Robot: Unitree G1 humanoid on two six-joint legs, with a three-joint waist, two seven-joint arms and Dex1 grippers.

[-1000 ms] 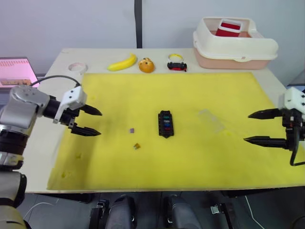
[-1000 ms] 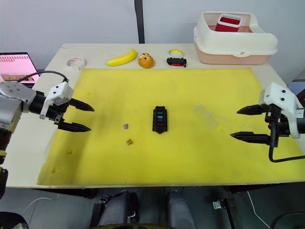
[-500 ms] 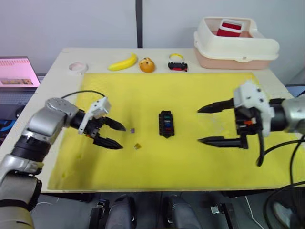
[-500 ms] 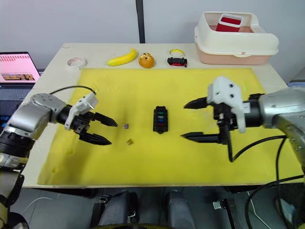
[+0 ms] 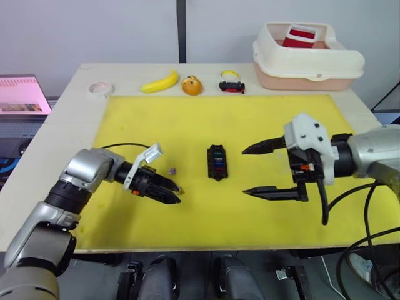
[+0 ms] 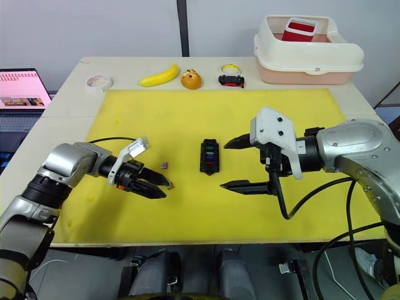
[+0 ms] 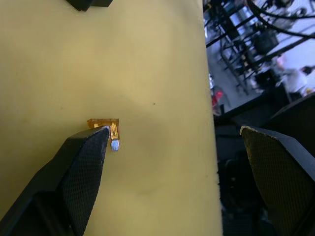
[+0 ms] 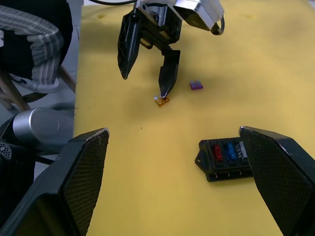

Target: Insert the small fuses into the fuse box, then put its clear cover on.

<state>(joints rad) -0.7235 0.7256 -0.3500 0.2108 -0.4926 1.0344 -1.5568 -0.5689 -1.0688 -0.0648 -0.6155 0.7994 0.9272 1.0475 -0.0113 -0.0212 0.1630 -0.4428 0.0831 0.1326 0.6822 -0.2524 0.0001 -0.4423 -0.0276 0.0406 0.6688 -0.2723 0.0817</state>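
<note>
The black fuse box (image 5: 217,162) lies mid-mat with several coloured fuses in its slots, also seen as fuse box (image 8: 229,160). Left of it lie a purple fuse (image 5: 172,169) and an amber fuse (image 7: 104,125). My left gripper (image 5: 179,194) is open and low over the mat, and one fingertip (image 7: 98,136) touches the amber fuse. To the right of the box, my right gripper (image 5: 245,172) hovers wide open with nothing in it. The clear cover is hidden behind the right gripper.
A yellow mat (image 5: 187,125) covers the table. Along the back edge sit a tape roll (image 5: 100,88), a banana (image 5: 160,82), an orange toy (image 5: 192,85) and a small toy car (image 5: 232,86). A cream bin (image 5: 306,59) stands back right, a laptop (image 5: 22,94) far left.
My left gripper has moved right and down to the amber fuse, its fingers still wide open. My right gripper has swung in from the right edge toward the fuse box.
</note>
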